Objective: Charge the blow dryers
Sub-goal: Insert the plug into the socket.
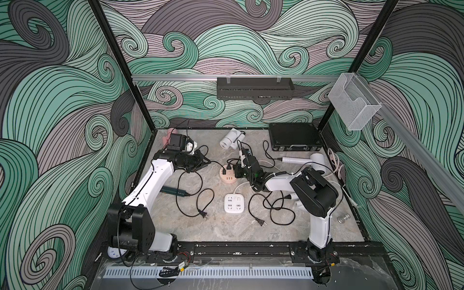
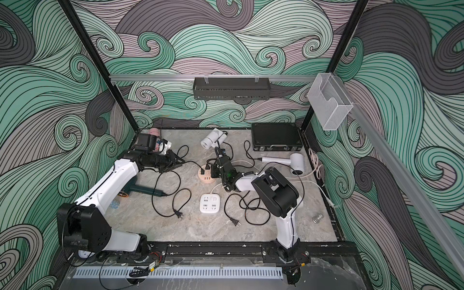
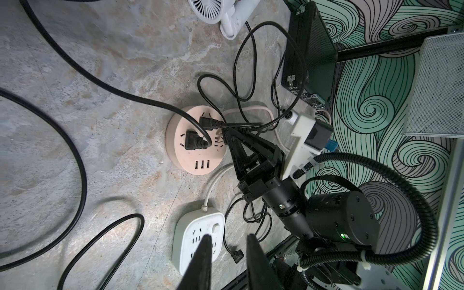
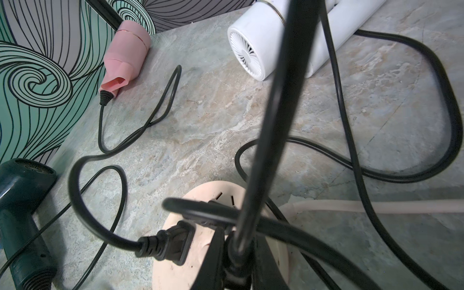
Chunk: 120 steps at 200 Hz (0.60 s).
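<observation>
- In a top view, the right gripper (image 1: 235,172) is at the round peach hub (image 1: 227,178) in the middle of the table (image 1: 226,231). The left gripper (image 1: 204,164) hangs near the hub but does not touch it.
- In a top view, the pink blow dryer (image 2: 153,131) lies in the back left corner. The green blow dryer (image 2: 144,192) is partly under the left arm. A white blow dryer (image 2: 210,141) lies at the back. A second white blow dryer (image 2: 288,160) lies by the right wall.
- In the left wrist view, the left gripper (image 3: 229,261) has its jaws a little apart and holds nothing. Two black plugs (image 3: 192,143) sit in the hub (image 3: 195,163). The square white block (image 3: 198,233) lies just beside the hub.
- In the right wrist view, the right gripper (image 4: 236,253) has its jaws squeezed tight on a black cord (image 4: 276,113), right above the hub (image 4: 200,251). The pink blow dryer (image 4: 125,55) and the white blow dryer (image 4: 261,42) lie farther back. The green blow dryer (image 4: 22,221) lies off to one side.
</observation>
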### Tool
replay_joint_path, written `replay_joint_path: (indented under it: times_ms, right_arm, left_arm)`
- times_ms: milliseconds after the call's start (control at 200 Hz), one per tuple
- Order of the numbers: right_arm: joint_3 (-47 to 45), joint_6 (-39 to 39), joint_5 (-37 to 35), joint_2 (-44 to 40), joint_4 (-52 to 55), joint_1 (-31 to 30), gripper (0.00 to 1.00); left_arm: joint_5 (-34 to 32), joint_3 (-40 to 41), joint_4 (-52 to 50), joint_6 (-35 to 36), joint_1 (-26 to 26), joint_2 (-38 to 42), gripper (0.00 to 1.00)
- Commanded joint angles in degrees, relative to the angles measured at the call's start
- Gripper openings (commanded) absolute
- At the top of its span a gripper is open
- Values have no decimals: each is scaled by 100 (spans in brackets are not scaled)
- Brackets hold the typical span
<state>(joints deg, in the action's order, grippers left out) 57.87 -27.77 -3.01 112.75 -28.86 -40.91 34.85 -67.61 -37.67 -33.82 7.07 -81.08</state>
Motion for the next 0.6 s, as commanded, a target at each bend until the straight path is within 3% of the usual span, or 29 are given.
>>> replay_joint_path:
  times_ms: [0,595]
  right_arm:
    - [-213,27,-196,202,146,-57,3]
    - [-311,88,-302,-7,499,-111,1]
  left_arm:
    - [122,54,67,60,-134,175,24]
    - [257,228,115,59,-329,175,24]
